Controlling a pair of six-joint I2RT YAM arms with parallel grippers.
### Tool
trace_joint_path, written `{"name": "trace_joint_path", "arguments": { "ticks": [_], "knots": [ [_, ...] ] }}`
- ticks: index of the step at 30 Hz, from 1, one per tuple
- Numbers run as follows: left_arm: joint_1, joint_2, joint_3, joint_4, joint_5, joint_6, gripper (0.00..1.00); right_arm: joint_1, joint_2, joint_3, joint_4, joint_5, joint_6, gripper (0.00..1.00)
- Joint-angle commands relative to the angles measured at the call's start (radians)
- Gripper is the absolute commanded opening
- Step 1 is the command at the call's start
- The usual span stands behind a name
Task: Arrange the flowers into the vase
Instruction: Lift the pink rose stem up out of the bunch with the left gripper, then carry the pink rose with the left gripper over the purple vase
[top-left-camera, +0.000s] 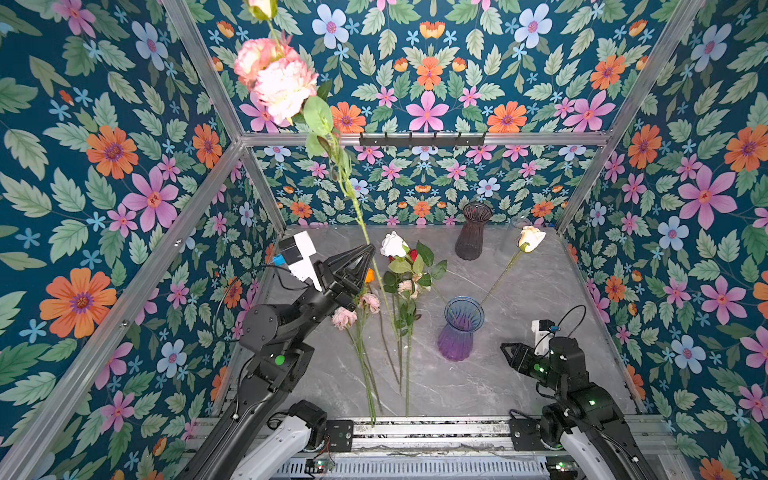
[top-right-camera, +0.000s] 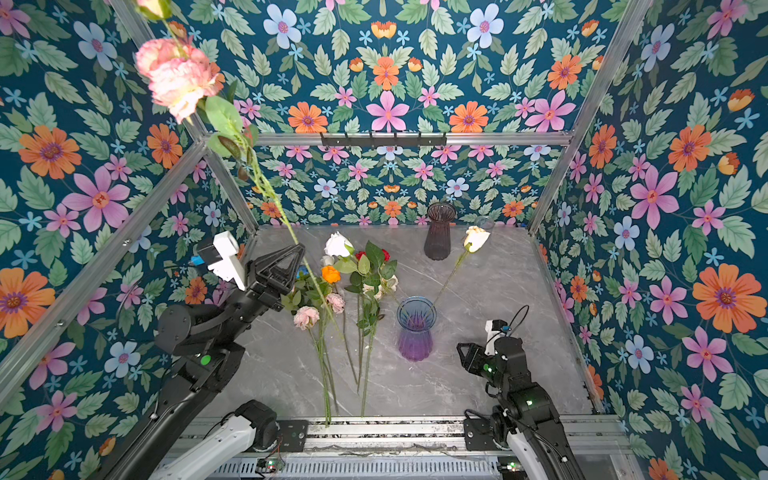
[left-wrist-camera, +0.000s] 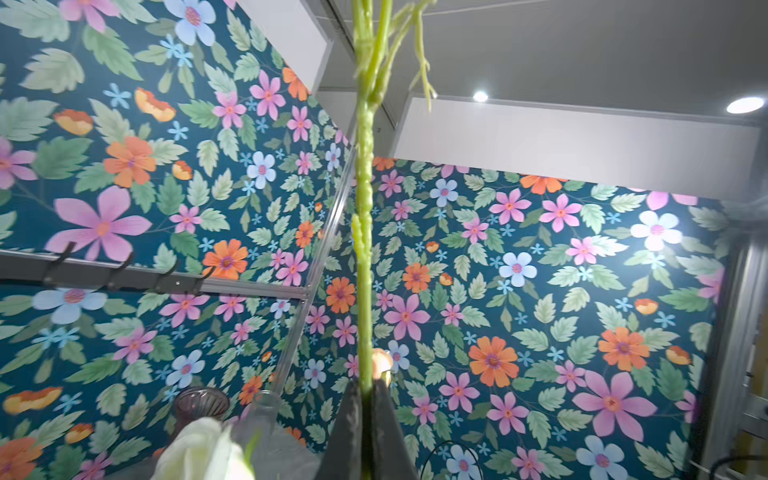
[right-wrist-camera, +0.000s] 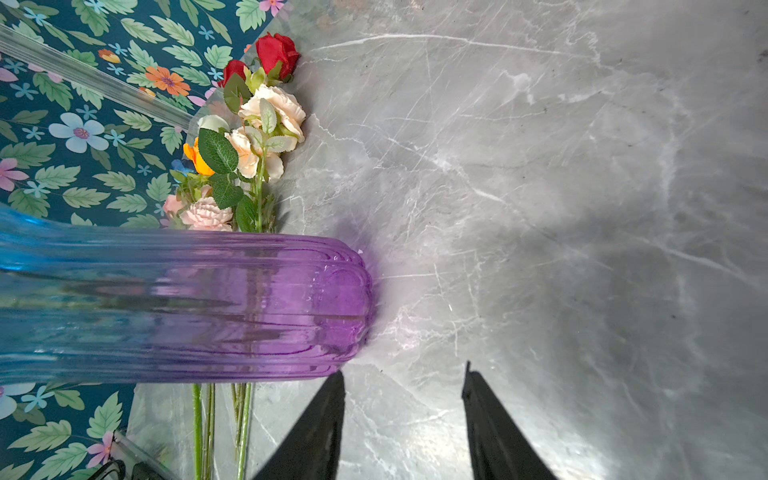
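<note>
Glass, cloth blooms and polished stone inside matt printed walls.

The worktop (top-left-camera: 519, 374) looks like grey veined marble, smooth with a soft sheen. The vase (top-left-camera: 459, 330) is glossy, ribbed, see-through glass, blue fading to purple. The dark vase (top-left-camera: 473, 230) is smoky ribbed glass. The flowers (top-left-camera: 393, 245) have matt, cloth-like petals and leaves, and the peony stem (left-wrist-camera: 365, 270) is knobbly green plastic. The left claw (left-wrist-camera: 365, 384) and right claw (right-wrist-camera: 404, 368) look like matt black plastic. The frame rail (top-left-camera: 415, 139) is pale brushed metal, and the wallpaper (top-left-camera: 104, 187) is flat and matt.
</note>
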Motion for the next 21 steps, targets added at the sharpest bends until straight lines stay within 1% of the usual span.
{"name": "trace_joint_path", "arguments": {
  "ticks": [1, 2, 4, 5, 7, 8, 11, 16, 21],
  "knots": [
    [-0.095, 0.066, 0.021, 0.188, 0.040, 0.007, 0.00, 0.000, -0.008, 0.000, 0.011, 0.002, -0.002, 0.48],
    [-0.152, 0.086, 0.036, 0.182, 0.021, 0.060, 0.00, 0.000, -0.010, -0.001, 0.010, 0.003, -0.001, 0.48],
    [-0.281, 0.151, 0.104, 0.118, -0.026, 0.209, 0.00, 0.000, -0.012, -0.001, 0.009, 0.004, -0.001, 0.48],
    [-0.334, 0.183, 0.138, 0.088, -0.044, 0.260, 0.00, 0.000, -0.012, -0.001, 0.009, 0.004, -0.001, 0.48],
    [-0.419, 0.262, 0.208, 0.054, -0.077, 0.364, 0.00, 0.001, -0.012, 0.000, 0.009, 0.004, -0.001, 0.48],
    [-0.442, 0.296, 0.232, 0.049, -0.089, 0.394, 0.00, 0.000, -0.013, -0.001, 0.009, 0.004, -0.001, 0.48],
    [-0.483, 0.392, 0.270, 0.070, -0.128, 0.476, 0.00, 0.000, -0.014, 0.000, 0.008, 0.002, -0.001, 0.48],
    [-0.505, 0.521, 0.203, 0.292, -0.177, 0.607, 0.00, 0.000, -0.013, -0.001, 0.008, 0.002, -0.001, 0.48],
    [-0.531, 0.608, 0.217, 0.299, -0.277, 0.668, 0.00, 0.000, -0.014, -0.001, 0.010, 0.001, -0.001, 0.48]
  ]
}}
